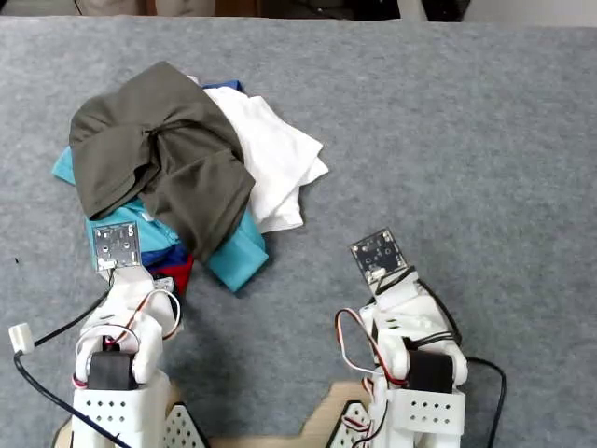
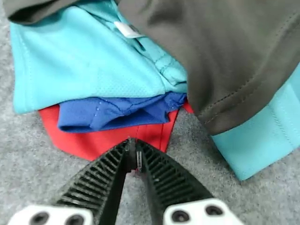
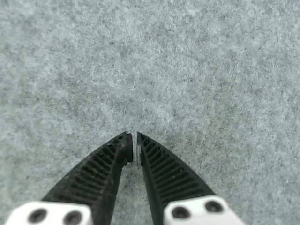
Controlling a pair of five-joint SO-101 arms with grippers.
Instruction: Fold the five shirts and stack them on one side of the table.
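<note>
A heap of shirts lies at the table's left in the high view. A dark olive shirt point(image 1: 159, 140) is on top, over a white shirt point(image 1: 270, 159) and a teal shirt point(image 1: 233, 257). In the left wrist view the teal shirt point(image 2: 89, 65) covers a blue shirt point(image 2: 108, 112), which lies on a red shirt point(image 2: 93, 138). My left gripper point(image 2: 133, 147) is shut, its tips at the red shirt's near hem. The left arm point(image 1: 131, 308) stands just in front of the heap. My right gripper point(image 3: 135, 143) is shut over bare grey felt, and the right arm point(image 1: 401, 317) is well apart from the shirts.
Grey felt point(image 1: 448, 140) covers the whole table. Its middle and right side are open. Cables trail from both arm bases near the front edge, and a white connector point(image 1: 20, 337) lies at the front left.
</note>
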